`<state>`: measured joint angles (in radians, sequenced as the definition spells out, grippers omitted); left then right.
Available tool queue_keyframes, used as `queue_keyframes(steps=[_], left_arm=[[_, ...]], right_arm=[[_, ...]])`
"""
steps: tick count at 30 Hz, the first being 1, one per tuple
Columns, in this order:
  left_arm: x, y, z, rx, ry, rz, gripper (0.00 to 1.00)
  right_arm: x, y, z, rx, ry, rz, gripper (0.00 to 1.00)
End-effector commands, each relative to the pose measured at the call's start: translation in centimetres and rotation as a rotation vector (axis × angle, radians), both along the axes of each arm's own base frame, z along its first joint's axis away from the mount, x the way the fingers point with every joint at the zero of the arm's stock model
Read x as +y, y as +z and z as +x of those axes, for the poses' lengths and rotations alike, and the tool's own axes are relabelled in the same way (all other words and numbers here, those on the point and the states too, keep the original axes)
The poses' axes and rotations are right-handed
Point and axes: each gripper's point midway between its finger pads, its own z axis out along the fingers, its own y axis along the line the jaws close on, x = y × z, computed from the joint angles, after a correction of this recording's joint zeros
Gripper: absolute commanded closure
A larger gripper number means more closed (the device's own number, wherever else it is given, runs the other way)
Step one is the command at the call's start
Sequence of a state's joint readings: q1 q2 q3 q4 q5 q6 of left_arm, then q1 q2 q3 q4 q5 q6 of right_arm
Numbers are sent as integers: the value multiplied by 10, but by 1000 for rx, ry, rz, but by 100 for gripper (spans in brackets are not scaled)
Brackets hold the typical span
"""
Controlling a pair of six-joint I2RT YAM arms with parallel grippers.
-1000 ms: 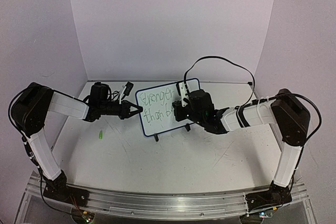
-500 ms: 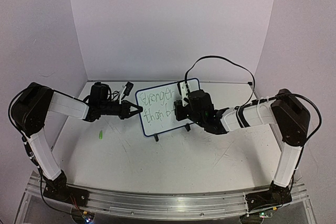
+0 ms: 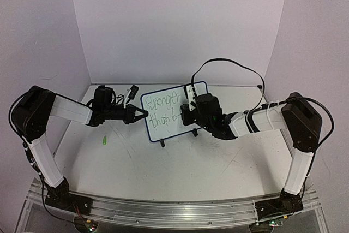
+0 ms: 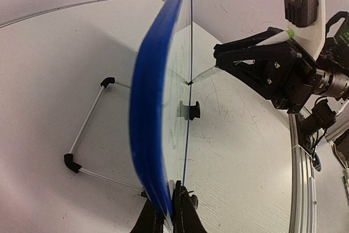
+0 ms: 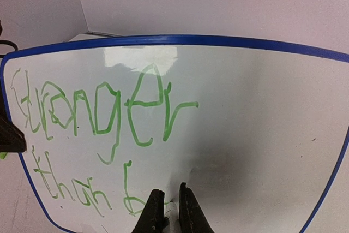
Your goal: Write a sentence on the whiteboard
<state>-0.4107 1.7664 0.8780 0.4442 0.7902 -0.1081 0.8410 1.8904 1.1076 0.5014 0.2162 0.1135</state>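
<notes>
Whiteboard (image 3: 162, 131) stands tilted on its clip feet (image 3: 162, 143) mid-desk (image 3: 180, 167), between the two arms. Left end effector (image 3: 143, 114) is clamped on the board's left edge, bracing it. Right end effector (image 3: 184, 114) is closed on the pen (image 4: 275, 38), nib against the board face. Sentence (image 5: 103, 107) reads "Stronger" on top and "than b" below, so I'd judge it's partway through line two, at the b

For this stroke:
- light, steady contact. The board is thin and pinched at one edge only, so a hard push likely flexes or tips it and the line skips
- move the nib in the plane of the tilted face, not flat across the desk
- lettering is faint, so slow strokes
- plenty of bare white right of the b, but the lower frame sits close under it, so hold the baseline level
- left grip shouldn't shift while the nib is down

Small green piece (image 3: 103, 141) lies on the desk by the left arm, well apart, no concern
</notes>
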Motion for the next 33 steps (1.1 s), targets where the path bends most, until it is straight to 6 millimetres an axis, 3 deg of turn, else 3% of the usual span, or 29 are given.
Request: queue_keyframes(steps=[1, 14, 33], left_arm=[[16, -19, 20, -56, 97, 122, 100], [16, -18, 20, -58, 93, 119, 100], [16, -17, 21, -58, 92, 118, 100]], right_arm=[[5, 31, 9, -70, -6, 52, 100], [17, 31, 5, -65, 25, 62, 100], [19, -2, -5, 18, 30, 54, 100]])
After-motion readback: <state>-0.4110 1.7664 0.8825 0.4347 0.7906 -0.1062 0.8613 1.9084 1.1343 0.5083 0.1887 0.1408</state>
